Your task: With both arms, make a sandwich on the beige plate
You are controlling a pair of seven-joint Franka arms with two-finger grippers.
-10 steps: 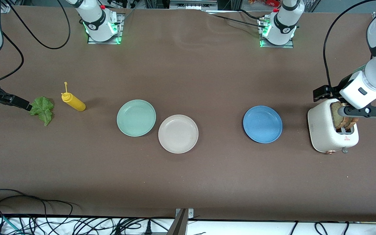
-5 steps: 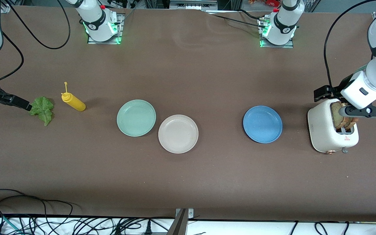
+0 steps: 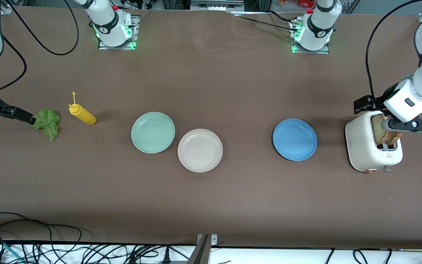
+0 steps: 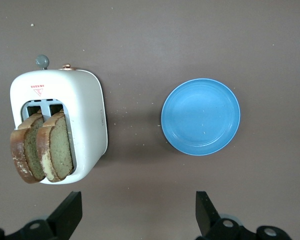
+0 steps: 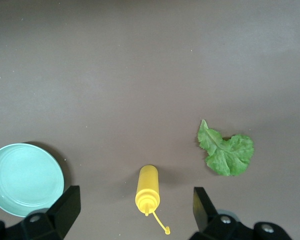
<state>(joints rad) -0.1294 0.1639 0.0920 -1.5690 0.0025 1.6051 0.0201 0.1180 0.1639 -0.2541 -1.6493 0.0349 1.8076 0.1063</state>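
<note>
Brown worktop [image 3: 211,190]. Beige plate [image 3: 200,150] sits bare near the middle, its rim just beside the mint-green plate [image 3: 152,132], which lies toward the right arm's end. Blue plate [image 3: 294,139] is well apart, toward the left arm's end.

Two bread slices [image 3: 384,131] stand upright in the slots of a white toaster [image 3: 368,150] at the left arm's end. Lettuce leaf [image 3: 48,123] lies flat at the right arm's end, with a yellow squeeze bottle [image 3: 82,114] on its side just beside it.

Left tool [image 4: 140,220]: over the worktop by the toaster, jaws wide, holding nothing. Right tool [image 5: 135,217]: over the worktop above the bottle and leaf, jaws wide, empty.

View differences: front view hides most of the left tool's fingers under the wrist; the left wrist view shows both fingers [image 4: 67,212] spread, the brown crusts on the slices, and the toaster's lever knob [image 4: 41,61]. Right wrist view shows the bottle's tethered cap and only part of the mint-green plate; the beige plate is seen from the front alone.

Against the earlier frames: left wrist has drifted slightly toward the table's end; right arm is much as before. Objects unmoved.
</note>
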